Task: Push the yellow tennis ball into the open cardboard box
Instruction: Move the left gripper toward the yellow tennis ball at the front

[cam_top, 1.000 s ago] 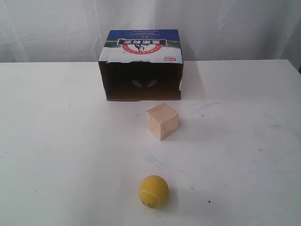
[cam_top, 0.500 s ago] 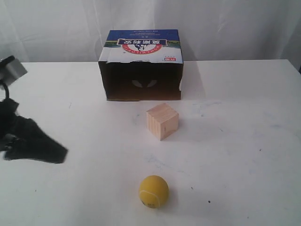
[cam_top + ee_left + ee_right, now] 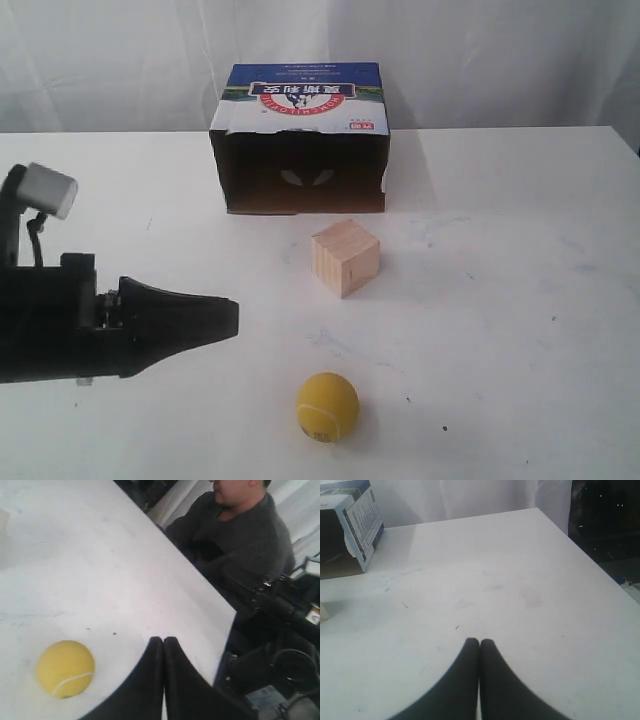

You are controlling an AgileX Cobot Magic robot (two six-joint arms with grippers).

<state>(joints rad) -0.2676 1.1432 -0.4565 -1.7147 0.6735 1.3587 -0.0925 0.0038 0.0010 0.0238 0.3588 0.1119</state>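
The yellow tennis ball rests near the table's front edge, in the middle. Behind it, at the back of the table, the open cardboard box shows its dark inside toward the ball. My left gripper reaches in from the left, shut and empty, its tip a short way left of the ball and apart from it. Only the right wrist view shows my right gripper, shut with nothing in it, over bare table.
A pale wooden cube stands between the ball and the box opening. The white table ends in an edge close past the ball in the left wrist view, where a seated person is visible. White curtains hang behind.
My left arm has come in from the left edge and swung toward the ball, its tip now much nearer. Ball, cube and box have not moved.
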